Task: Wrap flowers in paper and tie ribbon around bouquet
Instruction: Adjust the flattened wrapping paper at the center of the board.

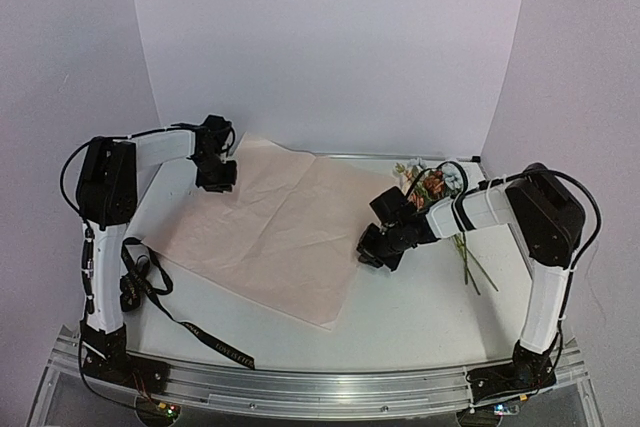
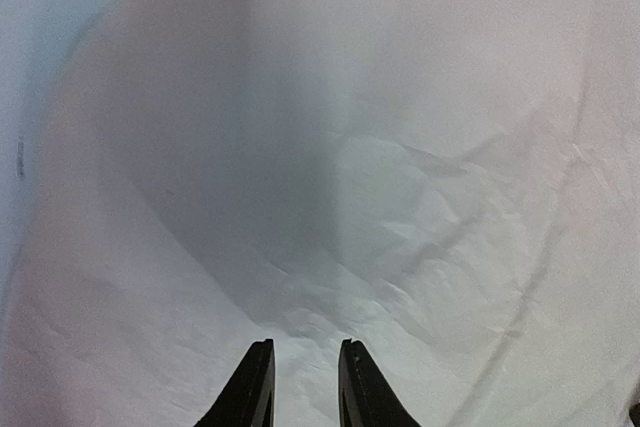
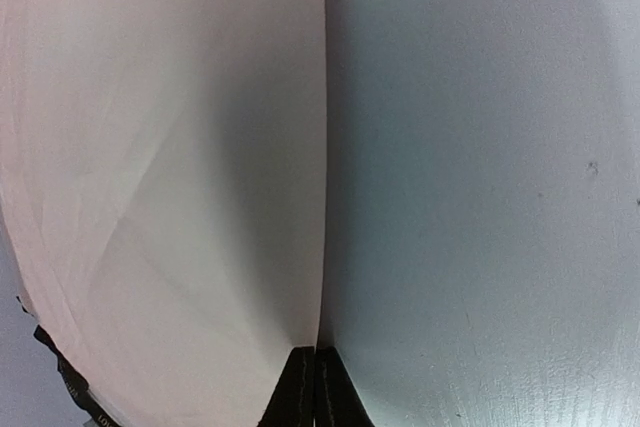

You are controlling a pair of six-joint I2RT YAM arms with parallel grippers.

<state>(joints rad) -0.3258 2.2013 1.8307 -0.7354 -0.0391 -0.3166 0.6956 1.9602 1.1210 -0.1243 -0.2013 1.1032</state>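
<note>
One sheet of paper (image 1: 270,227), one ribbon (image 1: 187,325), one bunch of flowers (image 1: 432,185).

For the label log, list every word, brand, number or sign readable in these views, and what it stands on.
Gold lettering on the black ribbon: too small to read in the top view, cut off and blurred in the right wrist view.
The paper: plain, no text.
Nothing else legible.

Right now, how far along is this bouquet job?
Barely begun. Done: the paper lies spread flat. In hand: the right tool is closed on its right edge, apparently pinching it; the left tool hovers slightly open over its far left side. Still to do: flowers lie beside the paper, unwrapped; ribbon lies loose, untied.
</note>
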